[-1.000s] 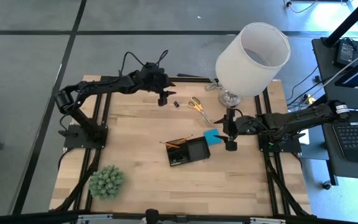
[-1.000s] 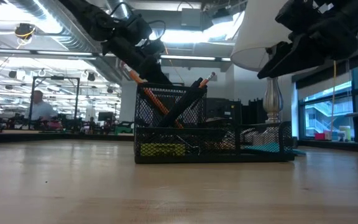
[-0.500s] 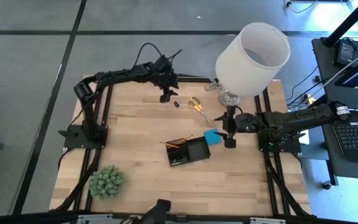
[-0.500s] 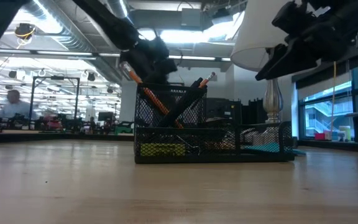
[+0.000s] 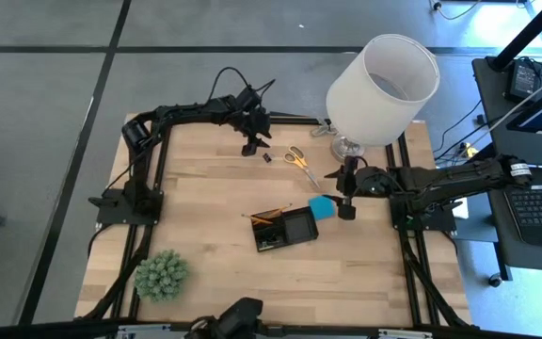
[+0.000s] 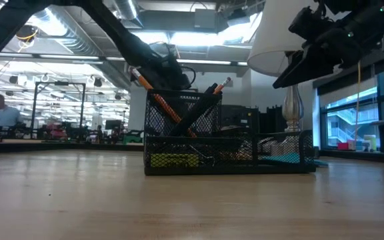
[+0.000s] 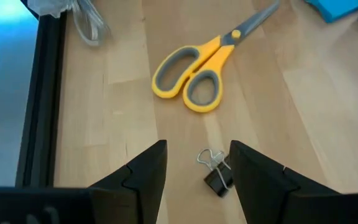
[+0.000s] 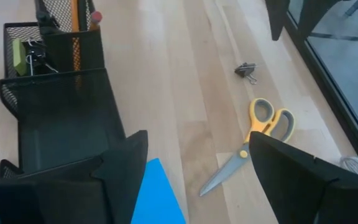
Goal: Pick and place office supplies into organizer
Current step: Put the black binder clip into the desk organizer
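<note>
My left gripper (image 5: 250, 148) hangs open near the table's far edge, just left of a small black clip (image 5: 265, 158). In the left wrist view the clip (image 7: 215, 175) lies on the wood between and beyond the open fingers (image 7: 194, 171), untouched. Yellow-handled scissors (image 5: 299, 159) (image 7: 197, 78) lie flat to the clip's right. My right gripper (image 5: 345, 209) (image 8: 197, 180) is open above the blue pad (image 5: 322, 207) (image 8: 157, 199), which lies right of the black mesh organizer (image 5: 285, 229) (image 6: 225, 143). Orange pencils (image 6: 169, 107) stand slanted in the organizer.
A big white lamp (image 5: 382, 89) stands at the far right, its shade over the right arm. A green spiky plant ball (image 5: 162, 274) sits at the near left. Bare wood lies left of the organizer. Black frame rails (image 7: 39, 106) run along the table's edges.
My left arm has stretched out along the far edge, and its gripper has sunk toward the table by the black clip, tipping more steeply down. It stays open. A person in the room behind has moved left.
</note>
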Robot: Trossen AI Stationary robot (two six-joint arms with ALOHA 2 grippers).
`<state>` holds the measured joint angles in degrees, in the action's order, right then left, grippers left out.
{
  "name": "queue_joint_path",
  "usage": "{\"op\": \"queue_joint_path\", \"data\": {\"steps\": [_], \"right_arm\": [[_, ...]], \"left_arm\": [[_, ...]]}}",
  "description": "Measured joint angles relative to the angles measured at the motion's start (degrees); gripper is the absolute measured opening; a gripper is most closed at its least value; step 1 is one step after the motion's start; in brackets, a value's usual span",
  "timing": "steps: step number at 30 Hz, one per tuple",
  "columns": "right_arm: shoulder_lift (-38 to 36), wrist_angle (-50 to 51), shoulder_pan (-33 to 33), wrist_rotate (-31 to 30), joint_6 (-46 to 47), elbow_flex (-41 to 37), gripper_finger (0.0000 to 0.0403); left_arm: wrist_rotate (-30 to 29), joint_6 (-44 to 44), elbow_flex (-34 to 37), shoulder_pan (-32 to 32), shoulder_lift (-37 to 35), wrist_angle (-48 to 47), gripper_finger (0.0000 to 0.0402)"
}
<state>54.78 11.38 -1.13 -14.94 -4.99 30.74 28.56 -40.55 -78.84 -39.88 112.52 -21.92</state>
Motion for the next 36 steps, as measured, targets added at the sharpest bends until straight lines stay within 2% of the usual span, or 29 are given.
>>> {"op": "queue_joint_path", "data": {"steps": [8, 21, 26, 29, 36], "right_arm": [[0.02, -0.04, 0.28, 0.0, 0.0, 0.0, 0.0281], [0.02, -0.04, 0.27, 0.0, -0.01, 0.0, 0.0281], [0.02, -0.04, 0.26, 0.0, -0.01, 0.0, 0.0281], [0.02, 0.0, 0.24, 0.0, -0.02, 0.0, 0.0281], [0.02, 0.31, 0.24, 0.0, 0.0, 0.0, 0.0281]], "left_arm": [[0.07, 0.19, 0.01, 0.0, 2.94, 2.88, 0.0168], [0.13, 1.39, 0.01, 0.02, 3.27, 2.83, 0.0168], [3.61, 2.53, 0.01, 0.16, 4.38, 3.08, 0.0168], [1.03, 2.73, 0.01, 0.58, 6.2, 3.51, 0.0168], [2.08, 3.06, 0.06, 0.35, 7.94, 3.47, 0.0168]]}}
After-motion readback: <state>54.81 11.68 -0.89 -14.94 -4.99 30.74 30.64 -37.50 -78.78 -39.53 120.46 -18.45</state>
